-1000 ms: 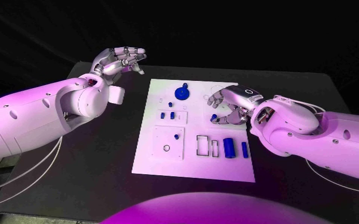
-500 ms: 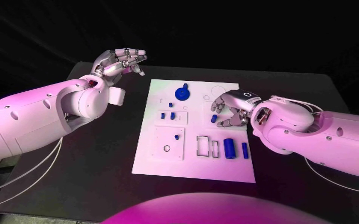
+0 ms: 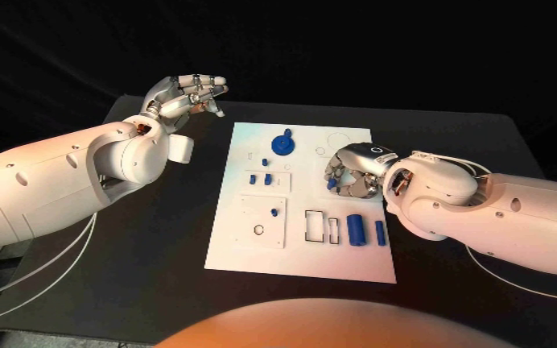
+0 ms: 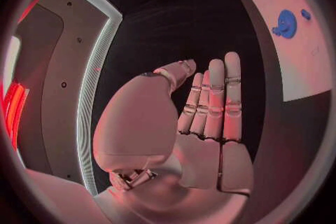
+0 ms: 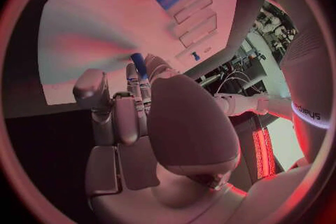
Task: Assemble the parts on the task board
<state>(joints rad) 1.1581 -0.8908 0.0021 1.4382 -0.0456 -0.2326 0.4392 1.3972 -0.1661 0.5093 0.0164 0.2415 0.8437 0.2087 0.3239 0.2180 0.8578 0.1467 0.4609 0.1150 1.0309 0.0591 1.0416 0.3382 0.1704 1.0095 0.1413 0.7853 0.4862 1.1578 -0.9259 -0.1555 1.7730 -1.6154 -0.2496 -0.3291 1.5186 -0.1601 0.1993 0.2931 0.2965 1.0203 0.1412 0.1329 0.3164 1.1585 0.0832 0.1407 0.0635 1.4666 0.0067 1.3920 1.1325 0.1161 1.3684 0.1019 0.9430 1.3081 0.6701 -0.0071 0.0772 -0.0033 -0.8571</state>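
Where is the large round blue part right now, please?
In the head view, the round blue part sits at the board's far end, left of centre, untouched by either hand.

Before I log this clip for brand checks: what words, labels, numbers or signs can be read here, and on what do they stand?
Dark lettering on the white band of the robot's body, right wrist view: too distorted to read surely.
Small ring mark on the back of the right hand, head view: a sign, no letters.
Task board, blue parts and left hand: no text legible.
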